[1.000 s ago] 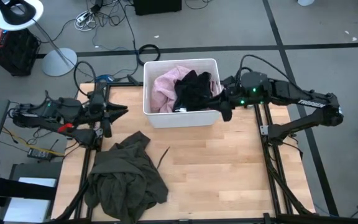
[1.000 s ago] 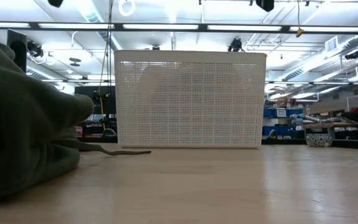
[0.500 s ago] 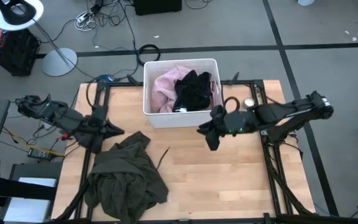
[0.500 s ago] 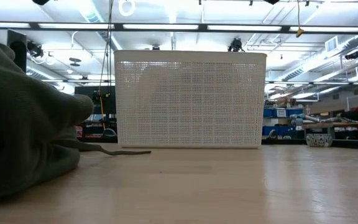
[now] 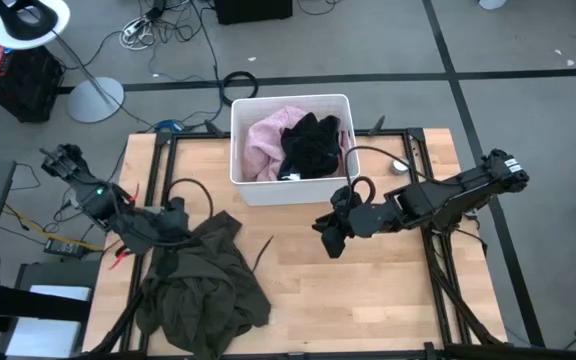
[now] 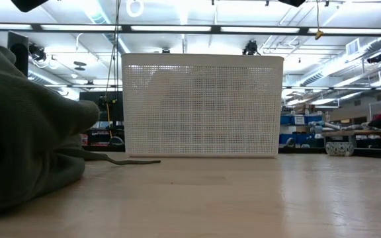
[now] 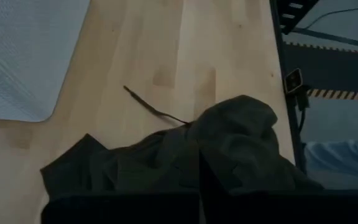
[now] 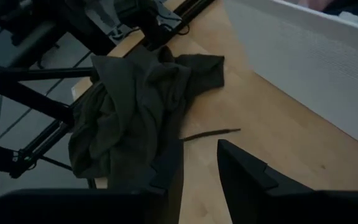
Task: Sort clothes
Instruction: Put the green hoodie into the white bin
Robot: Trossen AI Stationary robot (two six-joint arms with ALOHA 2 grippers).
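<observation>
A large olive-green garment lies heaped on the table's near left, its drawstring trailing over the wood. A pink garment and a black one lie in the white bin at the far middle. My left gripper hangs shut above the olive garment's far left corner. My right gripper hovers open over bare wood in front of the bin, tilted toward the olive garment, with nothing between its fingers.
The bin's mesh wall stands across the middle of the low view. Bare wood stretches over the table's near right. The table's frame rails run along both sides. A floor lamp and cables lie beyond the far left corner.
My left gripper has swung from beside the bin's left side toward the near edge, tipping down over the olive garment's far corner. My right gripper has come away from the bin's right wall, toward the table's middle and lower. The garments have not moved.
</observation>
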